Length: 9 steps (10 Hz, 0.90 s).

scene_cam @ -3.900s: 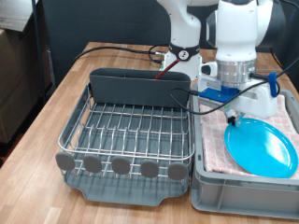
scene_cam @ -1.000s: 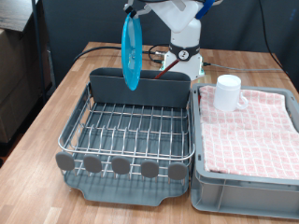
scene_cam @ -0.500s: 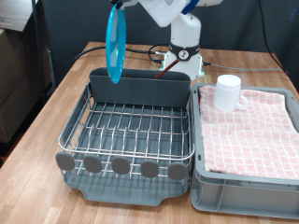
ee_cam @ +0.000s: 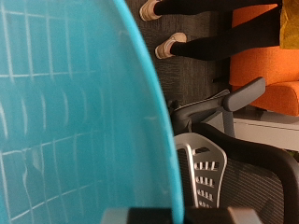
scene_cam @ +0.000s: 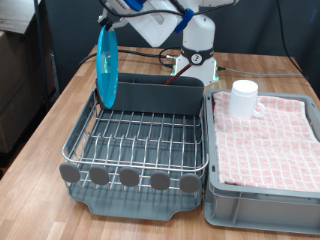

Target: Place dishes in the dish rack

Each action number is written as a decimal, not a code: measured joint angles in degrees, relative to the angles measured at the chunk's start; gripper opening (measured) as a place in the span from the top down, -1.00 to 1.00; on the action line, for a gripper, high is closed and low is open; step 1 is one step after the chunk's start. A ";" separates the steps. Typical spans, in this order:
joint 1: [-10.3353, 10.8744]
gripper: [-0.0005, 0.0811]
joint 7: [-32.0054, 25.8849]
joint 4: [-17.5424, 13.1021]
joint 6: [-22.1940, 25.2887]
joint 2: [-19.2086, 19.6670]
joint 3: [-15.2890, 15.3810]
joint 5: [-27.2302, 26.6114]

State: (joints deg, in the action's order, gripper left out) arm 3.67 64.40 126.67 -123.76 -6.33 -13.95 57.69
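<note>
This is a robotics lab or office workspace dressed up as a kitchen corner. A wooden table (scene_cam: 70, 105) carries a dish rack (scene_cam: 140, 140) and a grey tub (scene_cam: 262, 195) lined with checked cloth (scene_cam: 270, 135), with cables (scene_cam: 130, 52) trailing across it. The wrist view catches office chairs (ee_cam: 229, 173), an orange seat (ee_cam: 266, 65) and someone's shoes (ee_cam: 170, 45) on dark carpet.
</note>
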 joint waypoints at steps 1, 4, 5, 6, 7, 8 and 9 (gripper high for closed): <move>-0.03 0.94 0.18 0.34 -1.17 0.74 -0.56 0.55; -0.06 0.94 2.27 2.08 -4.72 2.52 -2.11 2.44; -0.07 0.94 3.08 2.75 -5.87 3.03 -2.61 3.20; -0.07 0.94 3.92 3.36 -7.11 3.57 -3.09 3.73; -0.08 0.94 4.79 3.80 -8.29 4.16 -3.53 4.40; -0.08 0.94 5.60 4.28 -9.50 4.75 -3.92 4.77; -0.08 0.94 6.63 4.67 -10.57 5.30 -4.26 5.41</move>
State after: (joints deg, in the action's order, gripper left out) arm 3.59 71.03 131.33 -134.33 -1.03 -18.22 63.10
